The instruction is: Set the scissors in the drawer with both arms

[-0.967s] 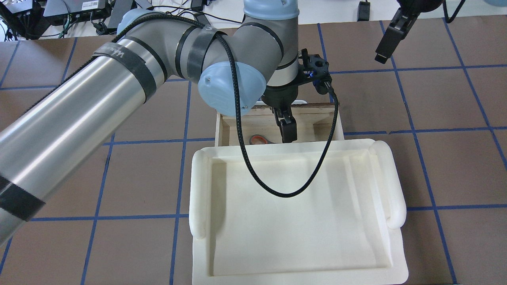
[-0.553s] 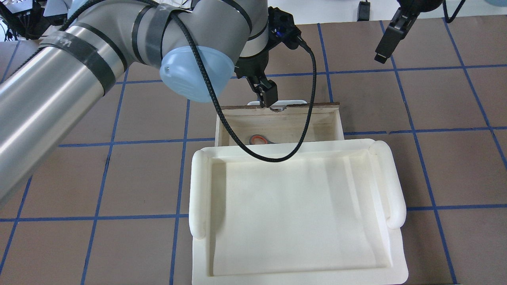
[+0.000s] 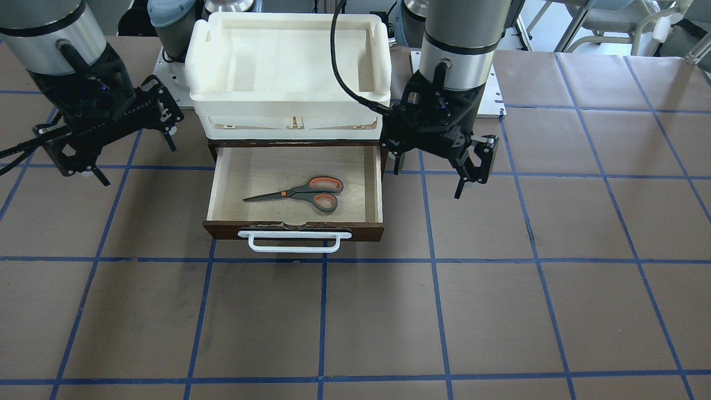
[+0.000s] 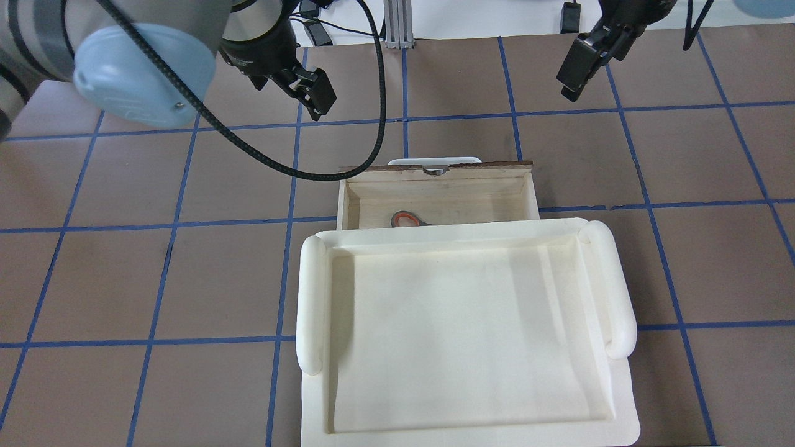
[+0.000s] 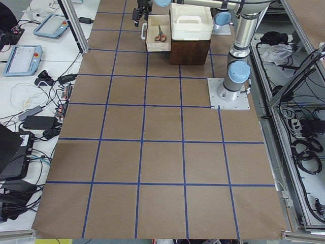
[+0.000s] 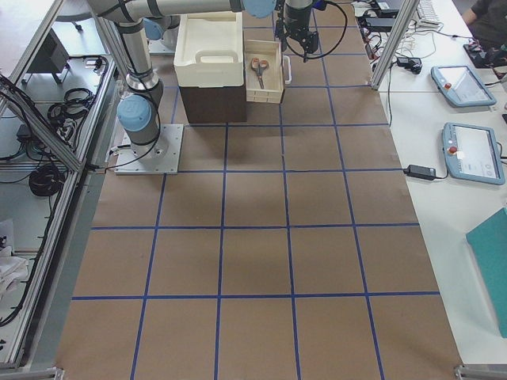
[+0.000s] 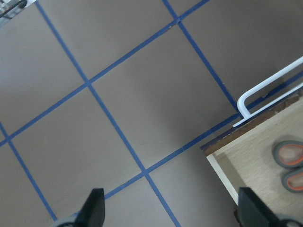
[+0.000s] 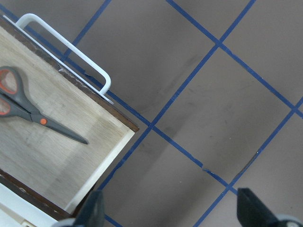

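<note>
The scissors [image 3: 303, 194] lie flat in the open drawer [image 3: 294, 229], blades toward the view's left. They also show in the right wrist view [image 8: 28, 104], and their orange loops show in the left wrist view [image 7: 289, 165]. In the overhead view only one loop [image 4: 407, 219] shows past the tray. My left gripper [image 4: 313, 94] hangs open and empty above the table, to the left of the drawer's front, with its fingertips [image 7: 94, 208] wide apart. My right gripper [image 4: 576, 65] is open and empty, high to the right of the drawer, with its fingertips [image 8: 248, 208] spread.
A cream-white plastic tray [image 4: 310, 298] sits on top of the dark cabinet [image 5: 190, 51] and covers the drawer's rear. The white bar handle [image 3: 294, 242] sticks out of the drawer's front. Brown table paper with blue grid lines surrounds the cabinet.
My left gripper has risen out of the drawer and moved left and away from it, empty. The scissors stay in the drawer. My right gripper has shifted slightly left.
</note>
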Controlling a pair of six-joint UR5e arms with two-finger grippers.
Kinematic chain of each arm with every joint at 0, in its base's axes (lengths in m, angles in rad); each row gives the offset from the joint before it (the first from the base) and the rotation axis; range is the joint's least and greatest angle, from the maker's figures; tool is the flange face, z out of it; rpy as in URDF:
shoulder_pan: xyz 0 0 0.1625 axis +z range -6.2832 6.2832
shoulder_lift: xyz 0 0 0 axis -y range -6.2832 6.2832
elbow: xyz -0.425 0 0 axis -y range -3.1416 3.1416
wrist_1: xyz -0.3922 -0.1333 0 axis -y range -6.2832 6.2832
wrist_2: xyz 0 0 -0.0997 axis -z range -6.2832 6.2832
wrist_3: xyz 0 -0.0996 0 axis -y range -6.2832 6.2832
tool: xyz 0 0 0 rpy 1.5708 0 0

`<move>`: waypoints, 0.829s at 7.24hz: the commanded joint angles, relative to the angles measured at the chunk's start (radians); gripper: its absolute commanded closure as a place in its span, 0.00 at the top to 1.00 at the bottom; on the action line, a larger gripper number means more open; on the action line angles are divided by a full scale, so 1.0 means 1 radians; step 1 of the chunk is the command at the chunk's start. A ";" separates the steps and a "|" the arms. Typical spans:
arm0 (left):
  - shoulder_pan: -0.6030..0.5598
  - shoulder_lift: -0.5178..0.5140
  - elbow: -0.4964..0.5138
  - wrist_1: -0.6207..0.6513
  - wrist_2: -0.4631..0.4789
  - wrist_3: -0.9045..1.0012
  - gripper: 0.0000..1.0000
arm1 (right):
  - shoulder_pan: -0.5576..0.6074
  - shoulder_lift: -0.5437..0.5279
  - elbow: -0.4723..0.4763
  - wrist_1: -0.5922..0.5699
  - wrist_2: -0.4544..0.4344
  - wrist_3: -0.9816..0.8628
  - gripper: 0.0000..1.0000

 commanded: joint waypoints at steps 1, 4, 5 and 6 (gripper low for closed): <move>0.031 0.119 -0.082 -0.060 0.006 -0.136 1.00 | 0.030 -0.003 0.002 0.002 -0.011 0.309 1.00; 0.145 0.189 -0.096 -0.149 -0.032 -0.156 1.00 | 0.023 -0.001 0.004 -0.022 -0.075 0.481 1.00; 0.149 0.192 -0.090 -0.148 -0.037 -0.182 1.00 | 0.023 -0.003 0.004 -0.016 -0.080 0.482 1.00; 0.148 0.175 -0.082 -0.134 -0.036 -0.190 1.00 | 0.023 -0.003 0.004 -0.018 -0.074 0.479 1.00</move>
